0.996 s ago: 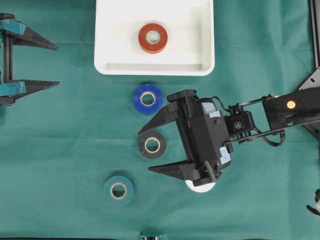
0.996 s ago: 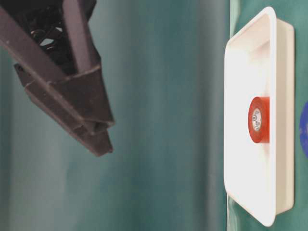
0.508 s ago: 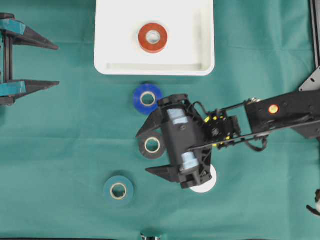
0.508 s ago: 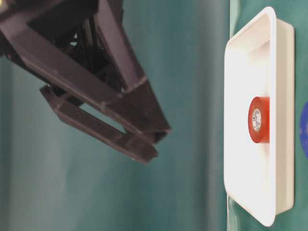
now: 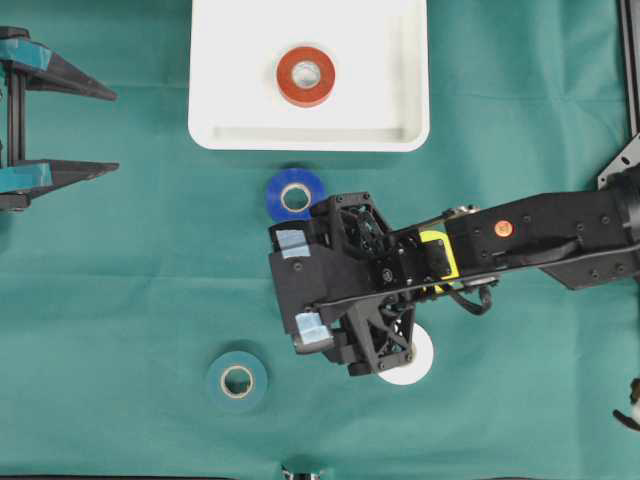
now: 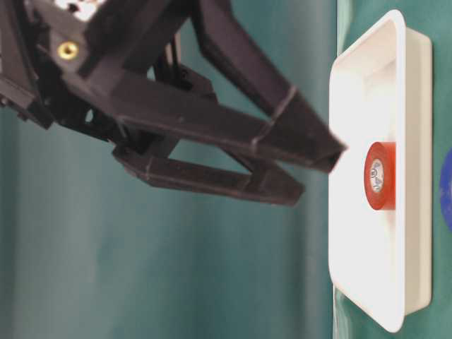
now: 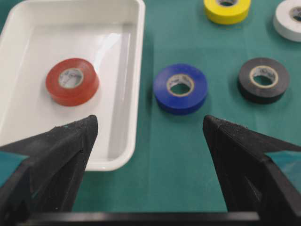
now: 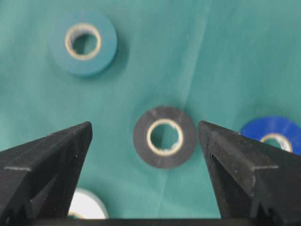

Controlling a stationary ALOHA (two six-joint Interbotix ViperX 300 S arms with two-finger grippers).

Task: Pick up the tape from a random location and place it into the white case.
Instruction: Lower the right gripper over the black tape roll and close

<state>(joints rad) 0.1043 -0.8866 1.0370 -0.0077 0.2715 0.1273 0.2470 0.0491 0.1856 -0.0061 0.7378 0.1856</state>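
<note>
From the left, my left gripper (image 5: pixel 105 130) waits spread and empty at the table edge, while my right gripper (image 8: pixel 146 146), fingers wide apart and holding nothing, hangs over the black tape (image 8: pixel 164 137) lying flat, hole upward, no long axis. I worry that the blue tape (image 8: pixel 273 134) near one finger gets nudged on descent. The white case (image 5: pixel 310 135) holds a red tape (image 5: pixel 306 76).

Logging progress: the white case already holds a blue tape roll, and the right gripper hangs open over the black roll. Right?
Not quite: the roll in the white case is red, as the overhead view shows; the blue roll lies outside on the cloth. The right gripper does hang open over the black roll.
</note>
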